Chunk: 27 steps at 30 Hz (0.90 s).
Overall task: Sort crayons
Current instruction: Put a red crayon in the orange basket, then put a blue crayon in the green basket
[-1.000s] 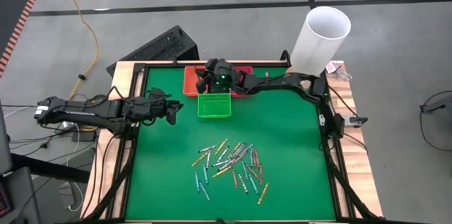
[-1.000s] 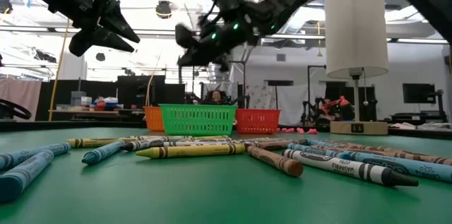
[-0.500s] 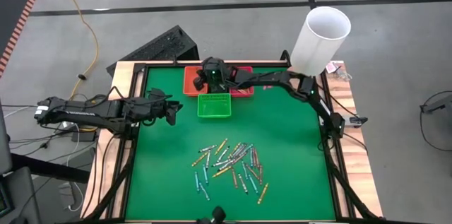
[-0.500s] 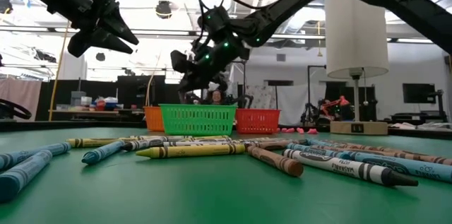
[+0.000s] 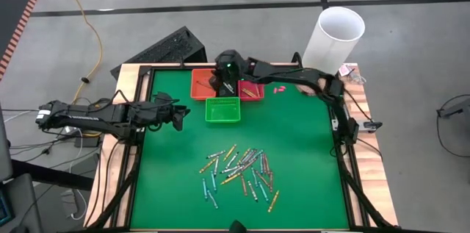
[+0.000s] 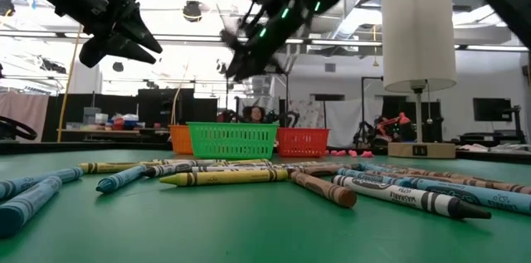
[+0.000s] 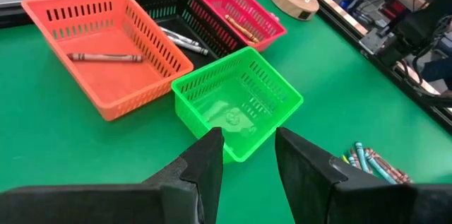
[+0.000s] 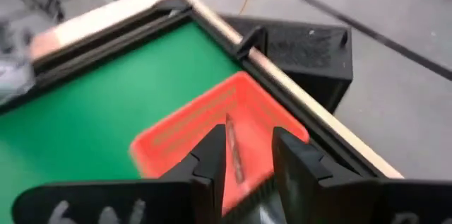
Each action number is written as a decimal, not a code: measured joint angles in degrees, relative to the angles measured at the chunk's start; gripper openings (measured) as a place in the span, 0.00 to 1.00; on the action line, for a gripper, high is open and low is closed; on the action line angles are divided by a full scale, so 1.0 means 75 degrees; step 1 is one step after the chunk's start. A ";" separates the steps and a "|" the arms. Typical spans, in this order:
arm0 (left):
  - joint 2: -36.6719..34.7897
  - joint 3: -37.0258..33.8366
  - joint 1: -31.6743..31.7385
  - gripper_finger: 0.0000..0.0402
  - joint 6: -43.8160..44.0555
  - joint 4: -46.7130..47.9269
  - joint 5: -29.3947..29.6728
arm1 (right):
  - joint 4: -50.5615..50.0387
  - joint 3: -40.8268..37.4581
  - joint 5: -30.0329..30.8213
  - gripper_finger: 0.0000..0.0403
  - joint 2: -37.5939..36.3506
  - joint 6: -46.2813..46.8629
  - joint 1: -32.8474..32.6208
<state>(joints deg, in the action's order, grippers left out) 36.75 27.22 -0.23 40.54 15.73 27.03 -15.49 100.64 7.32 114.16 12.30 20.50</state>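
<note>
Reaching in from the left edge of the green table (image 5: pixel 294 152), the left gripper (image 5: pixel 178 115) hovers above the mat just left of the green basket (image 5: pixel 222 110); its jaws stand partly open with nothing between them, and in the left wrist view its two dark fingers (image 7: pixel 205 164) frame that basket's near corner. Beyond the green basket sits a row of three more: an orange basket (image 7: pixel 106 47) with one crayon (image 7: pixel 104 57) lying on its floor, a black basket (image 7: pixel 180 30) holding a couple of grey-white sticks, and a red basket (image 7: pixel 240 15) with a few yellow-orange ones. The green basket looks bare inside, as far as the left wrist view shows. The right gripper (image 5: pixel 226 79) hangs over that back row, about where the orange basket and the black one meet; its jaws are parted and grip nothing, and its own wrist view looks down between them onto the orange basket and the single crayon lying there. Nearer the front, in the middle of the table, the crayons (image 5: pixel 242 170) lie in a loose heap of orange-yellow, blue-teal, grey-white and reddish sticks, well apart from both grippers. At the far right corner a tall white cylinder (image 5: pixel 332 38) stands just inside the wooden rim
</note>
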 joint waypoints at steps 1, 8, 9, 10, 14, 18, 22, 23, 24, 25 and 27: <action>0.0000 0.0000 0.0000 0.30 -0.0001 -0.0001 0.0001 | -0.0450 0.0005 -0.0029 0.28 -0.0314 -0.0125 -0.0064; -0.0003 0.0000 -0.0003 0.30 -0.0002 -0.0007 -0.0011 | -0.4645 0.0007 -0.0066 0.28 -0.1978 0.0150 -0.1021; -0.0003 0.0000 -0.0003 0.30 -0.0004 -0.0006 -0.0009 | -0.5075 0.0006 -0.0051 0.28 -0.2121 0.0363 -0.1244; 0.0000 0.0000 -0.0003 0.30 -0.0004 -0.0009 -0.0009 | -0.5479 0.0000 -0.0024 0.28 -0.2254 0.0592 -0.1475; 0.0000 0.0000 -0.0003 0.30 -0.0006 -0.0022 -0.0038 | -0.6025 -0.0428 0.0076 0.28 -0.2594 0.1399 -0.2581; -0.0003 0.0000 -0.0003 0.30 -0.0178 -0.0028 -0.0125 | -0.5842 -0.1177 0.0671 0.28 -0.2548 0.1967 -0.3771; -0.0003 0.0000 -0.0003 0.30 -0.0332 -0.0026 -0.0134 | -0.4860 -0.2154 0.0919 0.28 -0.2575 0.2465 -0.4525; 0.0000 0.0000 -0.0003 0.30 -0.0363 -0.0029 -0.0134 | -0.4485 -0.2401 0.0997 0.28 -0.2574 0.2461 -0.4636; -0.0003 0.0000 -0.0003 0.30 -0.0384 -0.0029 -0.0127 | -0.4175 -0.2611 0.1118 0.28 -0.2558 0.2355 -0.4734; -0.0002 0.0000 -0.0003 0.30 -0.0405 -0.0029 -0.0116 | -0.3834 -0.2817 0.1228 0.28 -0.2552 0.2124 -0.4807; -0.0001 0.0000 -0.0003 0.30 -0.0406 -0.0028 -0.0114 | -0.2772 -0.3210 0.1254 0.28 -0.2557 0.1495 -0.4851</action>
<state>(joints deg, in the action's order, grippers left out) 36.75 27.22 -0.25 37.50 15.51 26.17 -36.28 76.57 16.72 94.99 23.51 -15.88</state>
